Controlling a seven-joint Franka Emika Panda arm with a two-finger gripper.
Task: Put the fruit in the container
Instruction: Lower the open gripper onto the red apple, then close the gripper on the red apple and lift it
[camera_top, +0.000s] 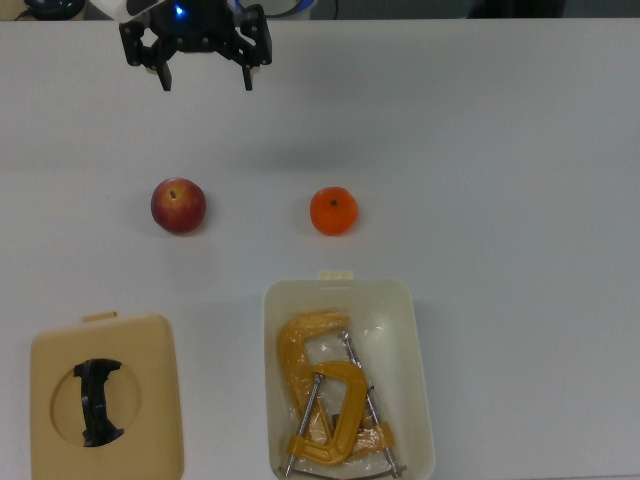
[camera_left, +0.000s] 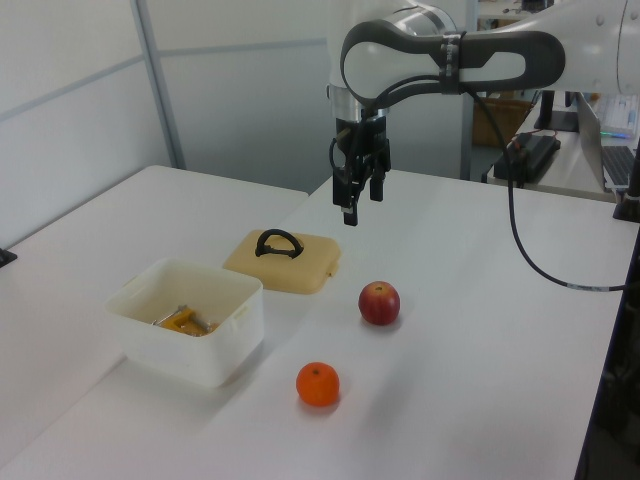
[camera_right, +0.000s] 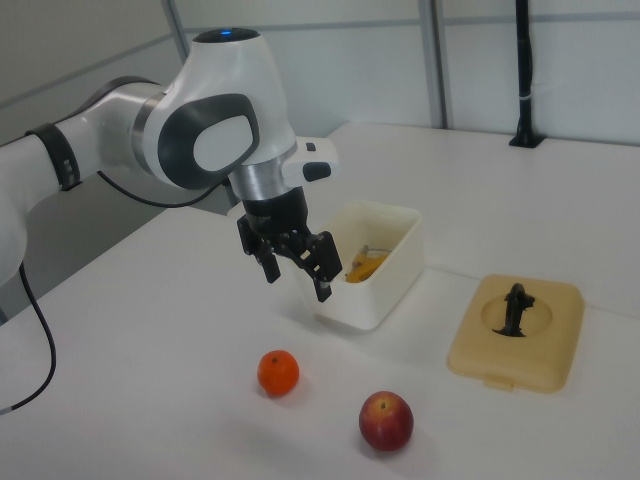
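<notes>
A dark red apple and a bright orange rest apart on the white table. The cream-white tub stands near the orange, with yellow-orange metal clamps inside. My gripper hangs open and empty well above the table, beyond the apple in the top view, touching nothing.
A flat tan lid with a black handle lies beside the tub. The arm's cable hangs at the left view's right. A black post stands at the far table edge in the right view.
</notes>
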